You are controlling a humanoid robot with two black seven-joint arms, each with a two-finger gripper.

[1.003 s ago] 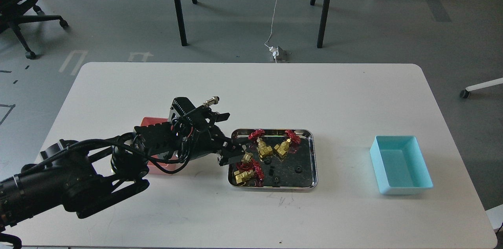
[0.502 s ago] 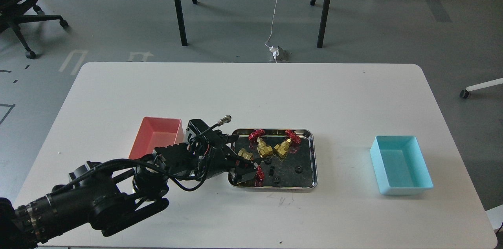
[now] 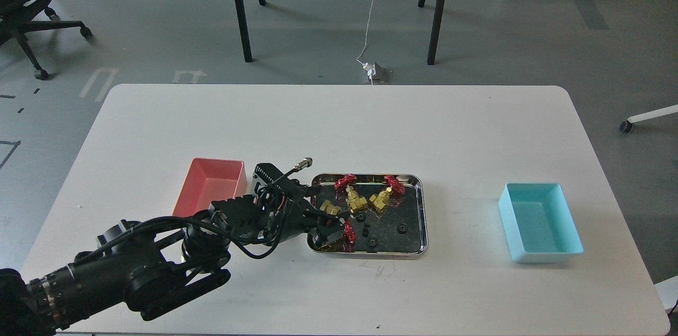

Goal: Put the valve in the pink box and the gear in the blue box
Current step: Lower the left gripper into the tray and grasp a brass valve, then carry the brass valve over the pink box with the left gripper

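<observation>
Several valves lie in the steel tray point(image 3: 424, 209): two at its back point(image 3: 354, 199) point(image 3: 382, 197), a brass piece point(image 3: 331, 209) at the left, and the front-left valve point(image 3: 347, 234), red handwheel showing. My left gripper point(image 3: 324, 230) is low in the tray's left end, its dark fingers among the valves there. Whether they press one does not show. Small black gears point(image 3: 402, 228) point(image 3: 372, 242) lie on the tray floor. The pink box point(image 3: 209, 187) stands left of the tray, partly behind my arm. The blue box point(image 3: 540, 219) stands far right. The right gripper is out of view.
A small black oblong piece point(image 3: 365, 230) lies mid-tray. My left arm point(image 3: 159, 267) crosses the table's front left. Beyond the table's far edge are stand legs point(image 3: 241, 7), cables and an office chair point(image 3: 26, 2).
A second ago my left gripper was higher at the tray's left rim, covering the pink box. It dropped forward among the valves at the tray's left end; the arm moved down and right. Nearly still since.
</observation>
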